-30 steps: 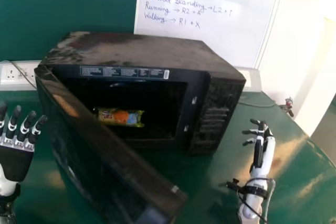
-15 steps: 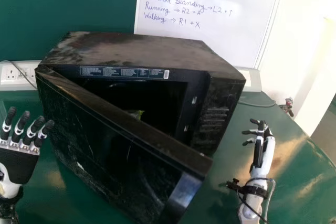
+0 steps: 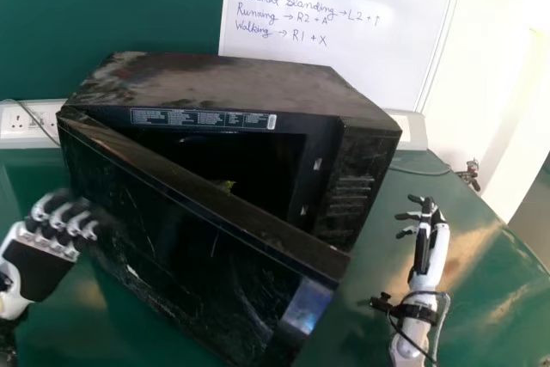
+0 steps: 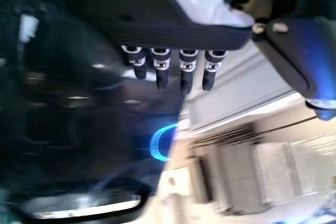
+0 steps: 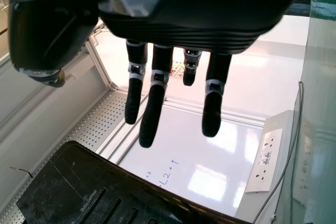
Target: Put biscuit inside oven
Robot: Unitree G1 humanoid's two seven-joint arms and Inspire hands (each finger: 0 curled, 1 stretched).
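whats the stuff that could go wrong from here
The left hand is at the outer face of the part-open door; it might slide off, leaving the door ajar. The oven could perhaps shift on the table under a hard push, as the right hand is out to its side, not bracing it. The biscuit packet is mostly hidden behind the door, so any slip might go unnoticed.

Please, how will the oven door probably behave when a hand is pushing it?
The door should feel stiff, as it looks like a thick, flat panel. It will probably swing, because in the head view its left edge meets the oven. Its glossy face may be slippery.
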